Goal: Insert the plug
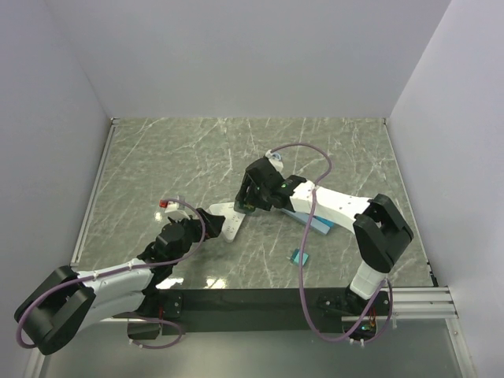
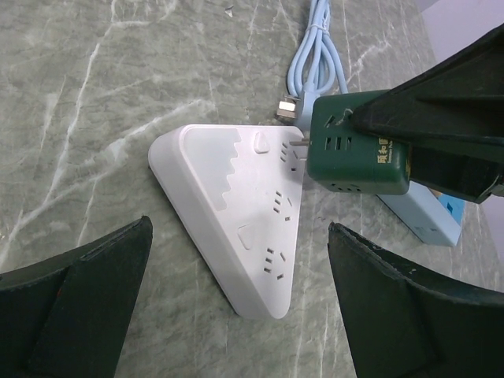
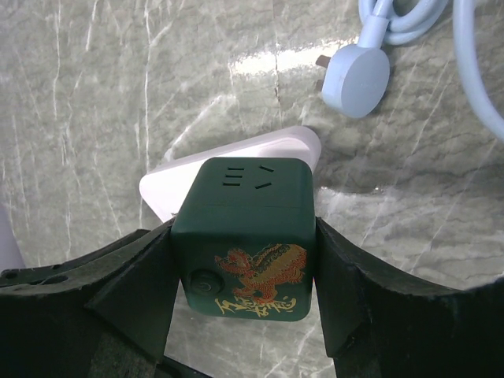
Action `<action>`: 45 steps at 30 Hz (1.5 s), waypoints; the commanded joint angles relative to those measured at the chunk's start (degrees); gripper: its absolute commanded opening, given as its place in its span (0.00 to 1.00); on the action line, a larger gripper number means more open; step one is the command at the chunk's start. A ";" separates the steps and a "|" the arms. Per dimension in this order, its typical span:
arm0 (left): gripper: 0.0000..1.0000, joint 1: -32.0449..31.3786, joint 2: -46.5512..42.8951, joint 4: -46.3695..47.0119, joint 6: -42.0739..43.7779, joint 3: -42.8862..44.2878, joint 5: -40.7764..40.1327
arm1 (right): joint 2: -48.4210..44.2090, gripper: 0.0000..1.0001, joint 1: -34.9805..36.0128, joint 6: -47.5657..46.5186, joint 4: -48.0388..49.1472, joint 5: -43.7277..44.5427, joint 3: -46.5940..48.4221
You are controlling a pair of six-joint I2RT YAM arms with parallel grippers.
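Green cube plug (image 3: 246, 236): we log it clamped on two sides by the right gripper (image 3: 244, 272), over the far-right corner of the white triangular power strip (image 2: 228, 213), mid-table. Only the left wrist view shows its prongs (image 2: 298, 143), pointing at a corner socket; the right wrist view shows its dragon-printed face. Left gripper (image 2: 239, 232): jaws wide, just left of the strip. Pale blue cable (image 3: 358, 75) beyond.

Robot lab test cell
White walls (image 1: 236, 55) box in a marbled counter (image 1: 197, 150); arms (image 1: 110, 282) bolted to a black rail (image 1: 252, 303).
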 commanded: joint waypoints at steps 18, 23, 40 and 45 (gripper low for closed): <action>0.99 0.28 -3.42 0.87 0.12 -0.34 0.55 | 0.72 0.00 1.33 2.23 -0.72 4.22 1.84; 0.99 0.28 -4.12 0.52 0.03 -0.43 0.64 | 1.07 0.00 1.33 2.85 -0.11 3.43 1.23; 0.99 0.20 -0.61 2.98 0.12 -0.08 1.60 | 3.01 0.00 2.38 4.17 -1.60 3.96 1.75; 0.99 0.20 1.41 5.00 -0.23 -0.08 2.66 | 3.88 0.00 2.82 5.05 -1.78 4.13 2.54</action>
